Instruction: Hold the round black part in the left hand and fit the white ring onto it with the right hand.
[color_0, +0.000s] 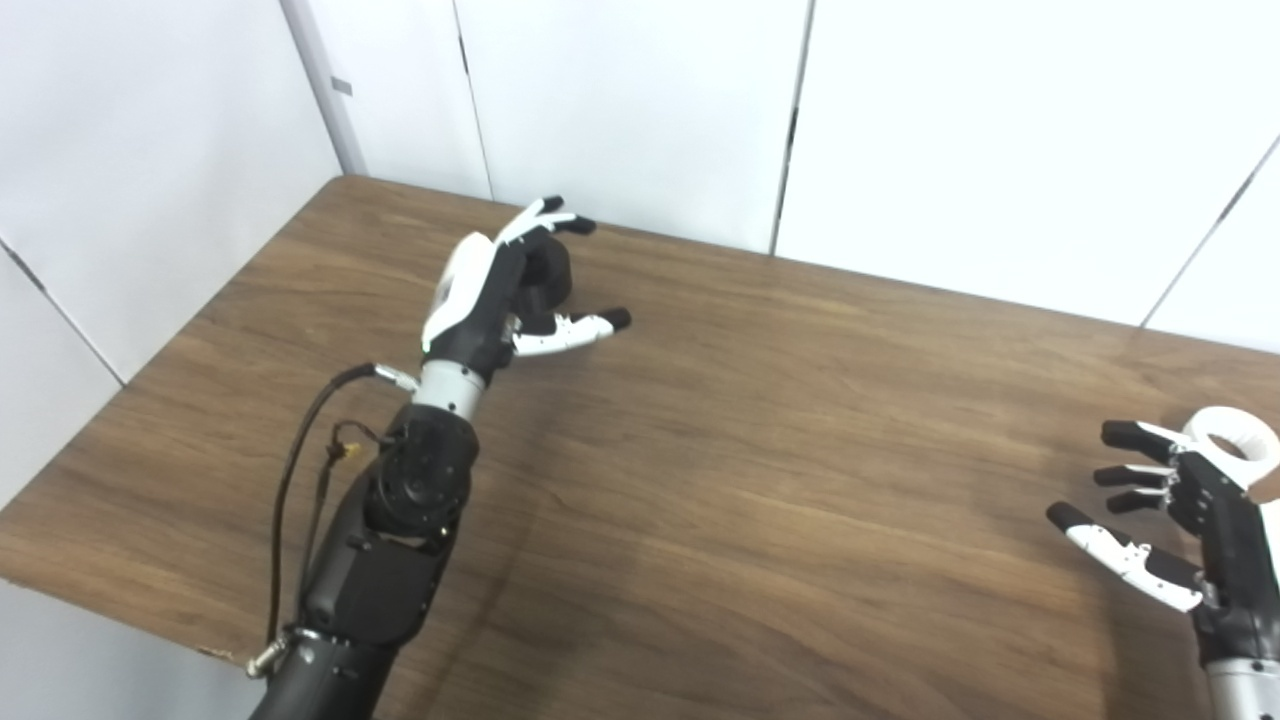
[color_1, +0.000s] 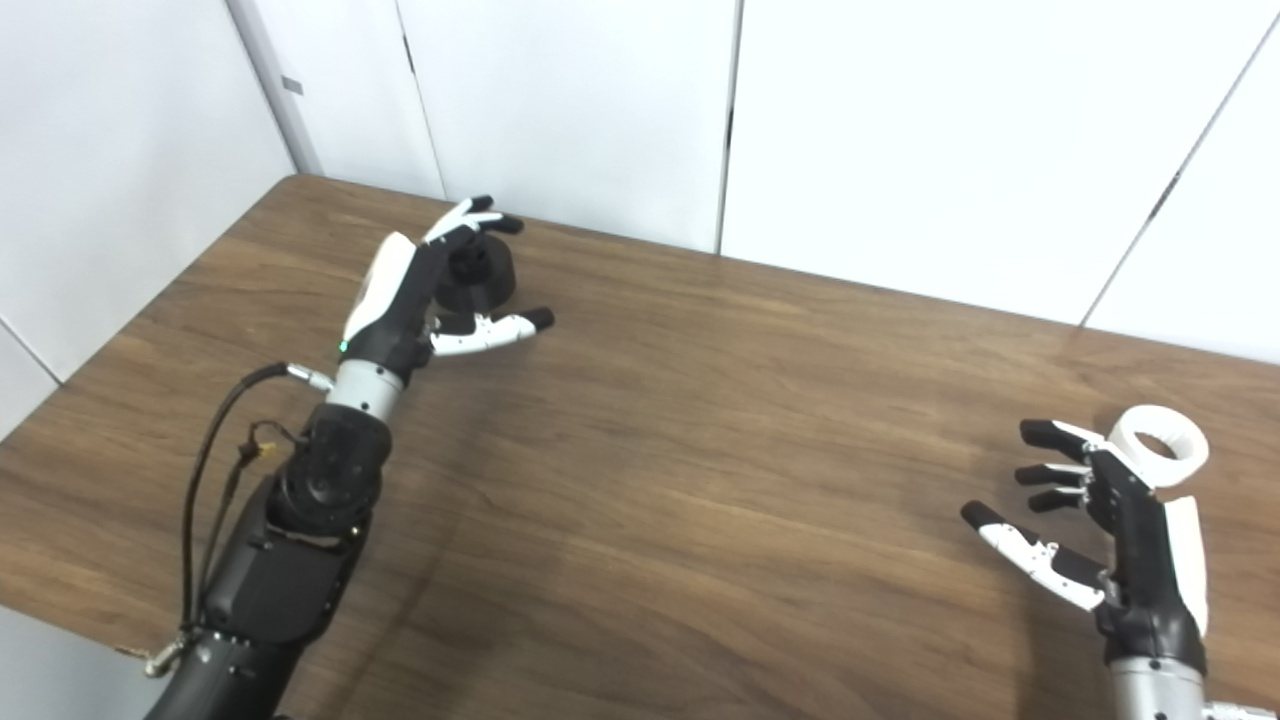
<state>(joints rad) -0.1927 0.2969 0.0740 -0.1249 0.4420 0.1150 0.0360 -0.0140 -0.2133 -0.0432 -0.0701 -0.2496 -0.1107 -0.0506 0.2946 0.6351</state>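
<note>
The round black part (color_1: 487, 274) stands on the wooden table (color_0: 760, 450) at the back left. My left hand (color_0: 488, 300) is cupped around its left side, with the fingers arched over its top and the thumb stretched out in front of it, not closed on it. The white ring (color_1: 1160, 446) lies on the table at the far right. My right hand (color_1: 1110, 520) hovers just in front of the ring and to its left, partly closed, with nothing between its fingers. The fingers cover part of the ring's near edge.
White wall panels (color_0: 640, 110) rise close behind the table's back edge, and another white wall (color_0: 150, 150) stands along its left side. The table's front left edge (color_0: 110, 610) lies beside my left forearm.
</note>
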